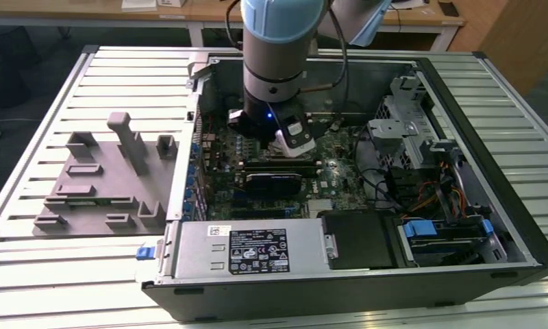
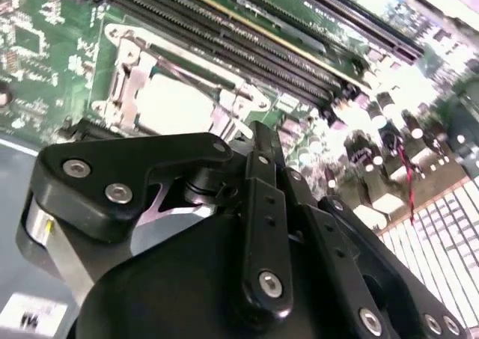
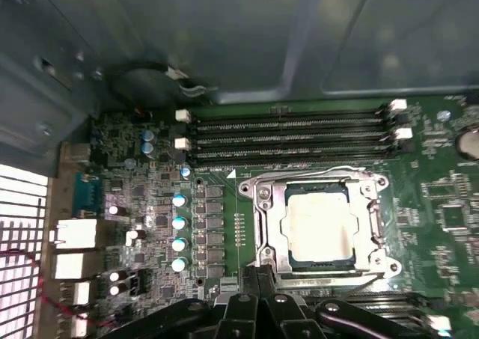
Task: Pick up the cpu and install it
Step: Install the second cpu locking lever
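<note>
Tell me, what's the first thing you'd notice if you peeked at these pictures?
First you'd see the big robot arm reaching down into an open computer case lying on a slatted metal table. Below its gripper, on the green circuit board, a pale square cpu sits inside a shiny metal socket frame. On the exterior view's left, a grey plastic tray rests beside the case.

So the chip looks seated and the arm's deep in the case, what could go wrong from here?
The cpu lies in the socket with the frame down over its edges. The gripper sits just beside the socket, where a careless move might catch the frame. The memory slots and case wall leave the arm little room.
</note>
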Action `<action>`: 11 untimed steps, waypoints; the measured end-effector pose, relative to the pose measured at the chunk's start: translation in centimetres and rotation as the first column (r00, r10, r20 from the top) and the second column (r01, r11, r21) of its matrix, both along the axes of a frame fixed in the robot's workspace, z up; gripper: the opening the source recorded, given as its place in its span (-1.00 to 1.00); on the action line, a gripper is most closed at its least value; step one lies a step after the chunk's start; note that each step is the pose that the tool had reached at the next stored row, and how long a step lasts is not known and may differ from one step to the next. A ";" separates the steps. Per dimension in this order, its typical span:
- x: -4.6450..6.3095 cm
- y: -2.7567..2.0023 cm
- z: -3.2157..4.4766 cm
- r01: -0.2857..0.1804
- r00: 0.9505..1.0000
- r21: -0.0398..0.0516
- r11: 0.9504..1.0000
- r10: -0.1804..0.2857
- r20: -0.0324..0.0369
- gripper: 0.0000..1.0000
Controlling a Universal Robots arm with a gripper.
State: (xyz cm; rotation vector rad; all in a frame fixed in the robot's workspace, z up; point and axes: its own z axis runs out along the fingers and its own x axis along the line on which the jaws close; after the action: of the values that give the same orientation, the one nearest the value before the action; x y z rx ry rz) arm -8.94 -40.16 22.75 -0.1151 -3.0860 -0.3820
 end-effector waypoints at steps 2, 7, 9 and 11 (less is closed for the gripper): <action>0.0 0.00 0.57 0.000 1.000 0.000 1.000 0.000 0.000 -0.79; 0.0 0.00 1.37 0.000 1.000 0.000 1.000 0.000 0.000 -0.79; 0.0 0.00 1.51 0.000 1.000 0.000 1.000 0.000 0.000 -0.79; 0.0 0.00 1.74 0.000 1.000 0.000 1.000 0.000 0.000 -0.79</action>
State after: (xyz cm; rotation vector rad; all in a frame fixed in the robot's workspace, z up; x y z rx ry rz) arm -8.91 -40.16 24.49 -0.1151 -3.0861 -0.3819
